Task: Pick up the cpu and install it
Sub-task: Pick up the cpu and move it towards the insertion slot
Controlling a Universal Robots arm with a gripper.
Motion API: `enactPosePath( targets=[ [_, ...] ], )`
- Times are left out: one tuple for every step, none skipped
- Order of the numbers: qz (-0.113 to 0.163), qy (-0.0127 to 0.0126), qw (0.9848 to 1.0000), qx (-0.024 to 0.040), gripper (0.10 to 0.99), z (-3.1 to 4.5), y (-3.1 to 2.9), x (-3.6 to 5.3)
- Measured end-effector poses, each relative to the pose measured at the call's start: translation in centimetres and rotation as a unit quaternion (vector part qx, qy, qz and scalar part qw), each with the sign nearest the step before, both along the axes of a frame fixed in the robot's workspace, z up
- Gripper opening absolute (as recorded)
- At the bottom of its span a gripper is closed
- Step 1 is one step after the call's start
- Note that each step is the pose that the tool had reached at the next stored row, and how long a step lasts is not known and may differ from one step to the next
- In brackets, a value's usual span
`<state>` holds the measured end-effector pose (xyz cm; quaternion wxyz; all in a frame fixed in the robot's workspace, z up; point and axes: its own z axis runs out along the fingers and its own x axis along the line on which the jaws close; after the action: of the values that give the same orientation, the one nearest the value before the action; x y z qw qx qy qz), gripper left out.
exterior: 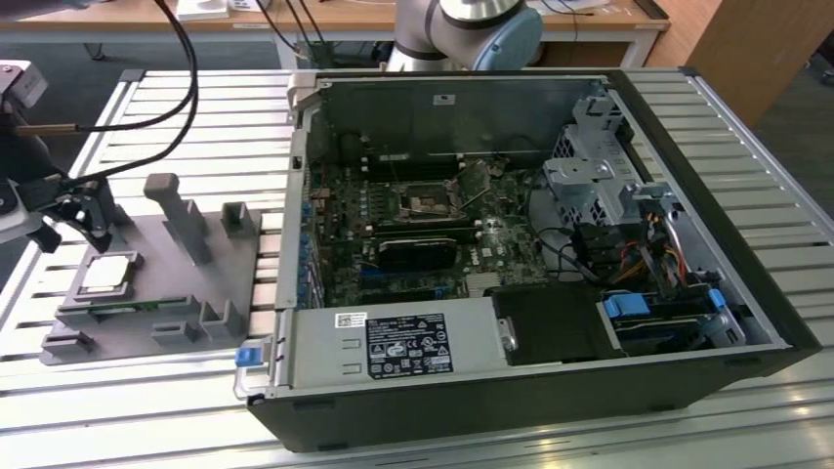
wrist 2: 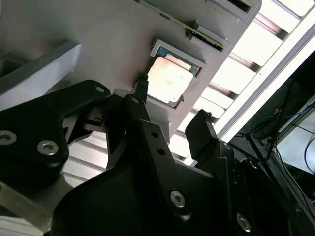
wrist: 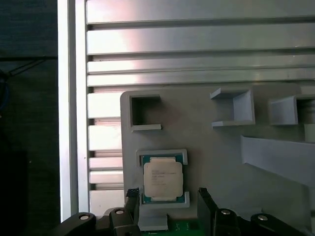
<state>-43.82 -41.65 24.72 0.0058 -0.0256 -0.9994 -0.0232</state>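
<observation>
I'm looking down at the small, flat, square cpu point(wrist: 162, 179) with its silvery-grey metal top. It lies flat in its own little pocket in the grey plastic tray point(wrist: 216, 162), and nothing is holding it.

My two black fingers point(wrist: 207, 206) are wide open, with nothing between them. In both wrist views they stand one to each side of the chip's pocket. The gap between them is wider than the chip. The chip lies in line with that gap, just past the tips, and I think it is lower than them. I can't see the tips touching it.

The chip is square, so it has no long side to line up with. Its edges look close to straight with the fingers, maybe turned a tiny bit.

In the exterior view the tray point(exterior: 156, 274) sits on the silver slatted metal worktop point(exterior: 156, 107), on the exterior view's left of the big black open computer case point(exterior: 521, 401). The cpu point(exterior: 107, 274) is near the tray's outer edge, with my fingers point(exterior: 94, 220) just above it. The square black-framed socket point(exterior: 427, 202) on the board inside the case is well apart from the chip.
</observation>
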Motion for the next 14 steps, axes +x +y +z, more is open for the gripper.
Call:
enactPosePath(
  targets=[
    [0.000,0.0001,1.0000,0.0000,0.588,-0.14,0.00,0.09],
    [0.000,0.0001,1.0000,-0.0001,0.588,-0.29,0.01,0.20],
    [0.000,0.0001,1.0000,0.0000,0.588,-0.44,0.01,0.33],
    [0.000,-0.0001,1.0000,0.0001,0.588,-0.58,0.01,0.38],
    [0.000,0.0000,1.0000,0.0000,0.588,-0.69,0.01,0.39],
    [0.001,0.0000,1.0000,0.0000,0.588,-0.79,0.02,0.38],
    [0.004,0.0000,1.0000,0.0000,0.588,-0.87,0.01,0.39],
    [0.009,0.0001,1.0000,0.0000,0.588,-0.90,0.01,0.39],
    [0.014,0.0001,0.9999,-0.0001,0.588,-0.93,0.01,0.39],
    [0.018,0.0000,0.9998,0.0000,0.588,-1.00,0.01,0.39],
    [0.021,0.0000,0.9998,0.0000,0.588,-1.06,0.01,0.39],
    [0.023,0.0000,0.9997,0.0000,0.588,-1.14,0.01,0.39],
    [0.024,0.0000,0.9997,-0.0001,0.596,-1.28,0.00,0.39],
    [0.025,0.0000,0.9997,0.0000,0.596,-1.47,-0.01,0.38]
  ],
)
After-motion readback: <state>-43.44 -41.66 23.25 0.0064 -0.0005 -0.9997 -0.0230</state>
